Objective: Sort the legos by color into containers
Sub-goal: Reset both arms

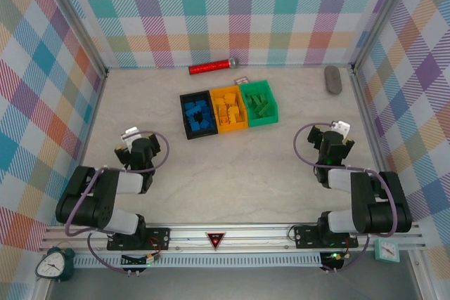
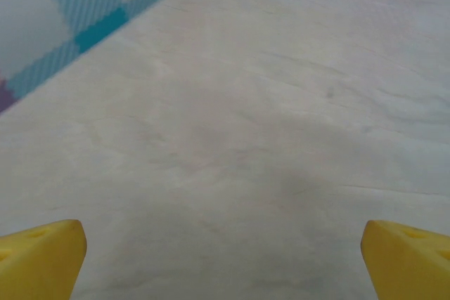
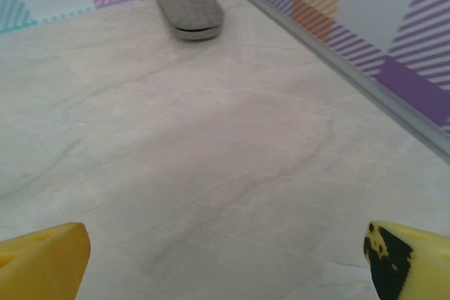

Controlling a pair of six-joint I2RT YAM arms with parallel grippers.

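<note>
Three containers stand in a row at the table's back middle: a black bin [image 1: 181, 114] with blue legos [image 1: 197, 115], an orange bin [image 1: 228, 93] with orange-yellow legos [image 1: 228, 111], and a green bin [image 1: 273, 107] with green legos [image 1: 259, 103]. My left gripper [image 1: 133, 137] moves low at the near left, open, its yellow fingertips [image 2: 42, 258] wide apart over bare table. At the near right my right gripper [image 1: 336, 131] is open too, nothing between its yellow fingertips [image 3: 43, 261].
A red glittery cylinder [image 1: 211, 67] lies by the back wall. A grey oval object [image 1: 332, 79] [image 3: 187, 5] sits at the back right near the metal wall rail [image 3: 351, 75]. Plaid walls enclose the table on three sides.
</note>
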